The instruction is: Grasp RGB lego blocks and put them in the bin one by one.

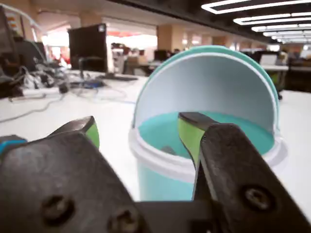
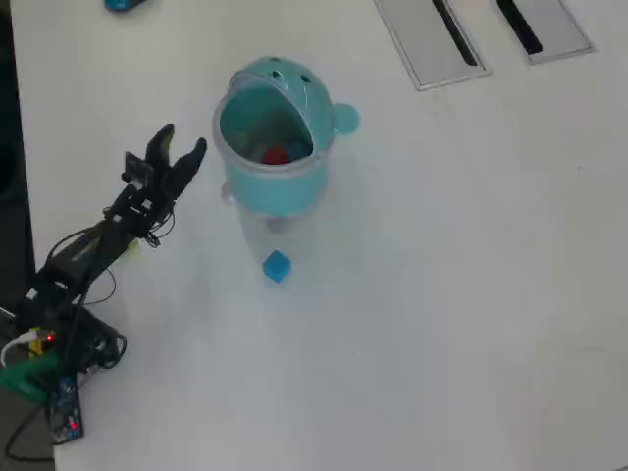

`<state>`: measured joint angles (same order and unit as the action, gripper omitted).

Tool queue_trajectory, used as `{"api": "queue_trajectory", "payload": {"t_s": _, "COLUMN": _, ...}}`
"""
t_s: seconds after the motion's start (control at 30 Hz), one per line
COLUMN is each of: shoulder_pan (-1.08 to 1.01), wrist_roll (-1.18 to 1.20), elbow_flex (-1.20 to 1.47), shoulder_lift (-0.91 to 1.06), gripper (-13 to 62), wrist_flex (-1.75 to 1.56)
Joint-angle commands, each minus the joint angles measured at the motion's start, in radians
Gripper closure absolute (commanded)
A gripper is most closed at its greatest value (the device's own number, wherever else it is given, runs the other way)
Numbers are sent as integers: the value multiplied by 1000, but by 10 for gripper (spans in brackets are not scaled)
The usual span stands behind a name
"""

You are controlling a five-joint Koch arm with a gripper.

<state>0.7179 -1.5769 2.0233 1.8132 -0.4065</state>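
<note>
White desk: red block [image 2: 276, 155] already in bin [image 2: 278, 186], blue block [image 2: 277, 266] waits at its 6 o'clock, my gripper [image 2: 181, 140] part open, empty, green unseen

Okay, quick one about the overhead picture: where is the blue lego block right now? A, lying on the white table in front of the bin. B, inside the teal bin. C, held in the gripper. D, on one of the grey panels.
A: in the overhead view the blue block lies on the bare table just below the bin, apart from the open, empty gripper.
</note>
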Motion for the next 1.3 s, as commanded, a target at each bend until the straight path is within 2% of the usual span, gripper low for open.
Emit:
{"api": "queue_trajectory", "payload": {"t_s": 0.0, "shoulder_pan": 46, "wrist_roll": -34, "elbow_flex": -23, "shoulder_lift": 63, "gripper": 195, "wrist_flex": -98}}
{"api": "queue_trajectory", "payload": {"t_s": 0.1, "shoulder_pan": 103, "wrist_roll": -54, "elbow_flex": -32, "shoulder_lift": 118, "gripper": 192, "wrist_flex": 23}}
{"api": "queue_trajectory", "payload": {"t_s": 0.17, "shoulder_pan": 138, "wrist_roll": -54, "elbow_flex": -72, "shoulder_lift": 160, "gripper": 152, "wrist_flex": 173}}
{"api": "queue_trajectory", "payload": {"t_s": 0.27, "shoulder_pan": 202, "wrist_roll": -54, "elbow_flex": -81, "shoulder_lift": 183, "gripper": 142, "wrist_flex": 213}}
{"api": "queue_trajectory", "payload": {"t_s": 0.63, "shoulder_pan": 265, "wrist_roll": -54, "elbow_flex": -132, "shoulder_lift": 347, "gripper": 167, "wrist_flex": 698}}
{"api": "queue_trajectory", "payload": {"t_s": 0.67, "shoulder_pan": 268, "wrist_roll": -54, "elbow_flex": -137, "shoulder_lift": 377, "gripper": 167, "wrist_flex": 781}}
{"api": "queue_trajectory", "payload": {"t_s": 0.7, "shoulder_pan": 273, "wrist_roll": -55, "elbow_flex": -138, "shoulder_lift": 460, "gripper": 167, "wrist_flex": 1037}}
{"api": "queue_trajectory", "payload": {"t_s": 0.73, "shoulder_pan": 273, "wrist_roll": -55, "elbow_flex": -137, "shoulder_lift": 480, "gripper": 163, "wrist_flex": 1097}}
{"api": "queue_trajectory", "payload": {"t_s": 0.93, "shoulder_pan": 321, "wrist_roll": -57, "elbow_flex": -161, "shoulder_lift": 541, "gripper": 162, "wrist_flex": 1338}}
{"api": "queue_trajectory", "payload": {"t_s": 1.27, "shoulder_pan": 491, "wrist_roll": -166, "elbow_flex": -215, "shoulder_lift": 535, "gripper": 163, "wrist_flex": 1509}}
